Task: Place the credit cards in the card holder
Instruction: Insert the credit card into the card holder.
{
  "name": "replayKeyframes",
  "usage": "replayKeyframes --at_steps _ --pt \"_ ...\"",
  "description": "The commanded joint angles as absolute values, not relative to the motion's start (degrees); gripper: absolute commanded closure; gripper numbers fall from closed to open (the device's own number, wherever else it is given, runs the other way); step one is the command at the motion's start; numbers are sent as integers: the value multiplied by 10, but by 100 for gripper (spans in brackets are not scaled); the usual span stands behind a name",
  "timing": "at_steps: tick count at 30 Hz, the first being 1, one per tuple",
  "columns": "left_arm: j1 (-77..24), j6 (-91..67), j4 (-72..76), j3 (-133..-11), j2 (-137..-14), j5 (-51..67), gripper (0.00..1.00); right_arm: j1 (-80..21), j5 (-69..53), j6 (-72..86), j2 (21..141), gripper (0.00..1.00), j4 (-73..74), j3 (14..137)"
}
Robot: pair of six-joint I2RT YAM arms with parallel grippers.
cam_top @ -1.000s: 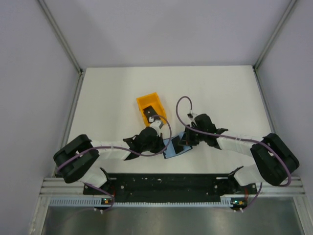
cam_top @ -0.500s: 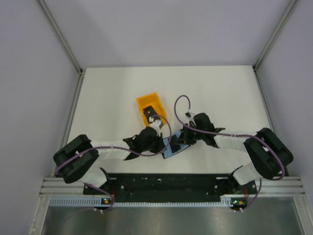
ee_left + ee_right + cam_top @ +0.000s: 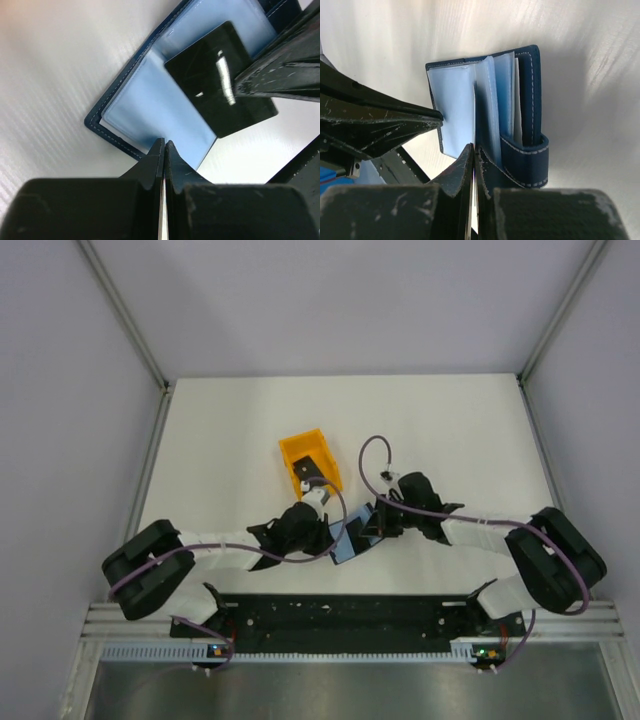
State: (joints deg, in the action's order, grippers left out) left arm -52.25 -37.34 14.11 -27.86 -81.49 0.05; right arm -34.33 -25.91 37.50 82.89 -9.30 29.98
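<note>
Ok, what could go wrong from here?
The card, pinched by the right end effector, lies skewed across a sleeve of the holder, not in a pocket; it could jam or slide off. The left end effector seems to grip only the sleeve's edge, so the holder may slip or fold shut.

Holds the black-and-white left arm (image 3: 228, 552) bent, elbow far out to the left and forearm angled in toward the middle, with the black two-finger left gripper (image 3: 164, 145) low and pressed together on the edge of a pale sleeve of the navy folding card holder (image 3: 135, 100). Mirrors this with the black-and-white right arm (image 3: 480, 533), elbow far out to the right, and clamps the black two-finger right gripper (image 3: 472, 150) on a thin black credit card (image 3: 215, 95). Sets both wrists close together, fingertips pointing at each other.
</note>
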Motion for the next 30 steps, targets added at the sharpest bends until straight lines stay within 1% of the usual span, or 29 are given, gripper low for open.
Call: replayKeyframes --at_steps 1,5,9,15,30 --pt "-523 -370 109 -255 -799 -28 100 -344 -222 352 780 100 -40 309" --pt "-523 -369 108 -250 -803 -28 100 -344 -222 330 786 100 -4 347" --pt "-523 -370 112 -251 -806 -27 100 -344 -237 320 813 100 -1 365" --pt "-523 -368 112 -253 -807 -25 100 -344 -225 323 821 100 -2 365" --pt "-523 -367 113 -253 -811 -24 100 -344 -238 313 870 100 -14 377"
